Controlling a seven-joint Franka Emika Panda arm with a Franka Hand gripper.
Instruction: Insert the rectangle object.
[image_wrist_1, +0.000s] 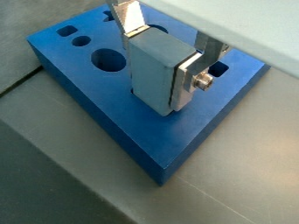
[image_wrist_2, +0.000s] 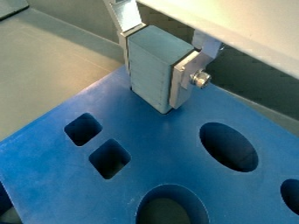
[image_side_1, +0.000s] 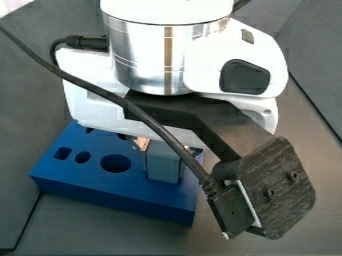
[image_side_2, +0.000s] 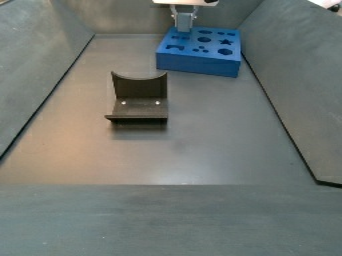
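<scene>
The rectangle object (image_wrist_1: 156, 77) is a pale blue-grey block held upright between my gripper's (image_wrist_1: 163, 63) silver fingers (image_wrist_1: 131, 19). It also shows in the other wrist view (image_wrist_2: 149, 68). The gripper is shut on it. The block stands over the blue board (image_wrist_1: 176, 144), near one long edge, with its lower end at the board's top face. Whatever lies under it is hidden. In a side view the gripper (image_side_1: 163, 150) holds the block (image_side_1: 163, 163) above the board (image_side_1: 80, 172). In the far side view the gripper (image_side_2: 183, 17) hangs over the board (image_side_2: 201, 55).
The board has a round hole (image_wrist_1: 108, 59), a square hole (image_wrist_2: 111, 158), an oval hole (image_wrist_2: 230, 145) and several smaller ones. The dark fixture (image_side_2: 138, 98) stands mid-floor, apart from the board. Sloping grey walls (image_side_2: 287, 90) enclose the floor.
</scene>
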